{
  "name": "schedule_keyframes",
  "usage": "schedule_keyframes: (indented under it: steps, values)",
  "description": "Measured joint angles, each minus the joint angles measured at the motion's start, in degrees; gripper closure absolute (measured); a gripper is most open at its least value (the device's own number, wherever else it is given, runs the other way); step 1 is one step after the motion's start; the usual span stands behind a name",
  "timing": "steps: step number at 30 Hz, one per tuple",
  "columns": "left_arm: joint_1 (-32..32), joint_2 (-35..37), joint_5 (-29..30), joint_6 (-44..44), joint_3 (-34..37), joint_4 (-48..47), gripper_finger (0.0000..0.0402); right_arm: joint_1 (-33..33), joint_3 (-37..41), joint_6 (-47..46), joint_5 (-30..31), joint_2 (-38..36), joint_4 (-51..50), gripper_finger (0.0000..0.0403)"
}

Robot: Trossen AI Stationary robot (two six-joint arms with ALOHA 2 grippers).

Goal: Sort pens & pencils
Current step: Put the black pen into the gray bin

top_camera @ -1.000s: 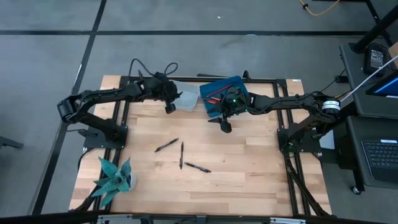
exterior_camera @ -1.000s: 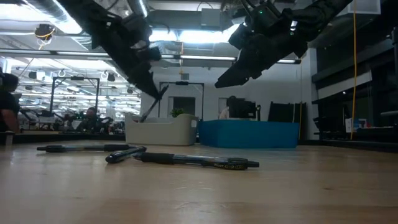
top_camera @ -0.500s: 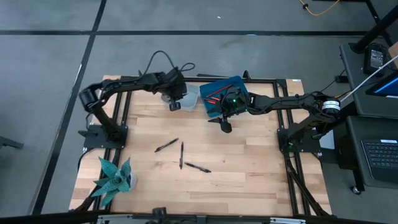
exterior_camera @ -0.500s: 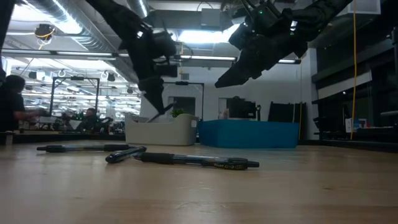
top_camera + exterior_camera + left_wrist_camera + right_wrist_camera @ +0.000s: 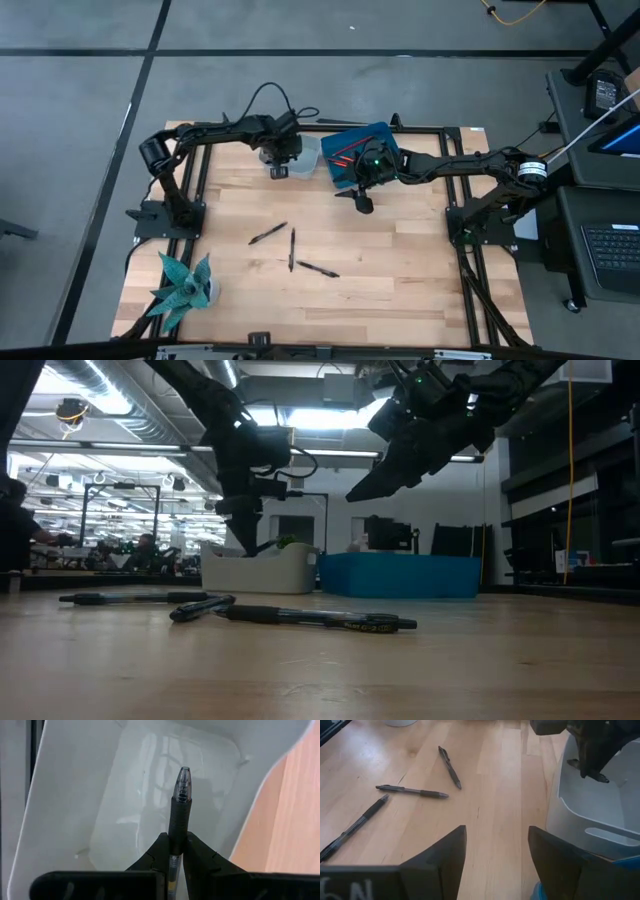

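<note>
Grey floor [image 5: 80, 90] with dark seams; bright ceiling lights [image 5: 310, 418]; desk [image 5: 600, 230] right

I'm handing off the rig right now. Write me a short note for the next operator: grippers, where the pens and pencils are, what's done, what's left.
Left gripper: shut on a black pen, held over the white bin at the table's far edge; the part of the bin in view holds nothing.
Right gripper: open, holding nothing, hovering over the table beside the blue bin.
Red pencils: already lying in the blue bin.
Three black pens lie loose mid-table.
Done: the pencils are binned.
Left: release the held pen into the white bin, then probably fetch the three on the table.
</note>
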State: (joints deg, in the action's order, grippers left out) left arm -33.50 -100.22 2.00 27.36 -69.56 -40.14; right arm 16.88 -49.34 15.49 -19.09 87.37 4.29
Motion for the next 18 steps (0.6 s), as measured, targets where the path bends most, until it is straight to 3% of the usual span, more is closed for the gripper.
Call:
schedule_keyframes:
  steps: [7,12,18]
  values:
    - [0.02,0.00,-4.56,0.12,0.00,0.08,0.0374,0.00,0.00,-0.11,0.00,0.00,0.02,0.0189]
    - [0.01,0.00,-4.56,-1.29,0.00,0.26,0.0325,0.00,0.00,-0.14,0.00,0.00,0.02,0.0189]
    - [0.02,0.00,-4.59,-1.75,0.00,0.76,0.0316,0.00,0.00,-0.17,-0.01,0.00,-0.33,0.0189]
